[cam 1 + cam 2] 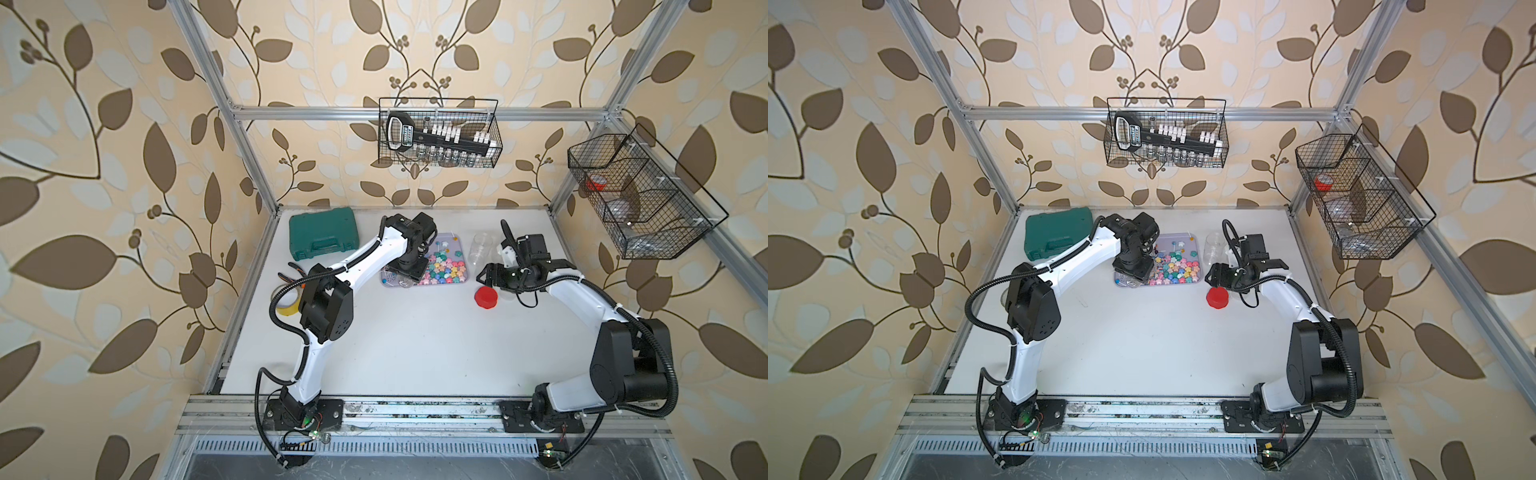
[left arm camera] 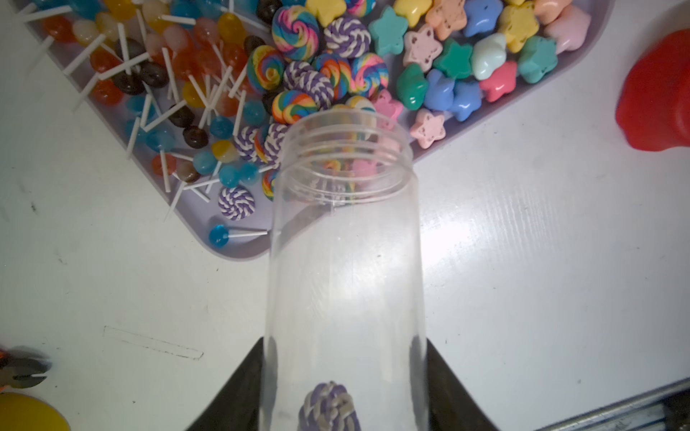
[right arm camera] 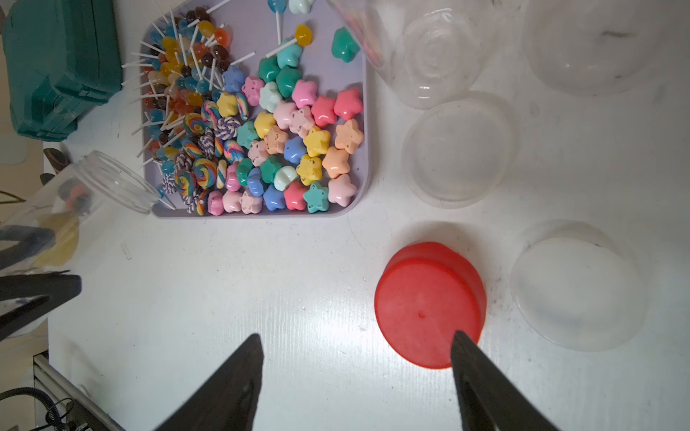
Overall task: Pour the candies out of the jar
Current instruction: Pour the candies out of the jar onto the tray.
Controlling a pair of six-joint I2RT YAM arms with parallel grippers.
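Note:
My left gripper (image 2: 344, 341) is shut on the base of a clear jar (image 2: 343, 261). The jar is tipped, its open mouth over the near corner of a lilac tray (image 2: 231, 253). The candies (image 2: 310, 67) lie spread on that tray: stick lollipops, swirled ones and pastel stars. One purple swirled candy (image 2: 330, 406) still sits inside the jar near its bottom. In both top views the left gripper (image 1: 409, 266) hangs over the tray's left end (image 1: 1196, 243). My right gripper (image 3: 356, 334) is open and empty above the table, one finger over a red lid (image 3: 425, 302).
A green case (image 1: 324, 237) lies at the back left. An empty clear jar (image 1: 481, 248) stands right of the tray, with two clear lids (image 3: 459, 149) near it. A yellow tape roll (image 1: 286, 303) and pliers (image 2: 22, 371) lie at the left edge. Wire baskets (image 1: 440, 133) hang on the walls.

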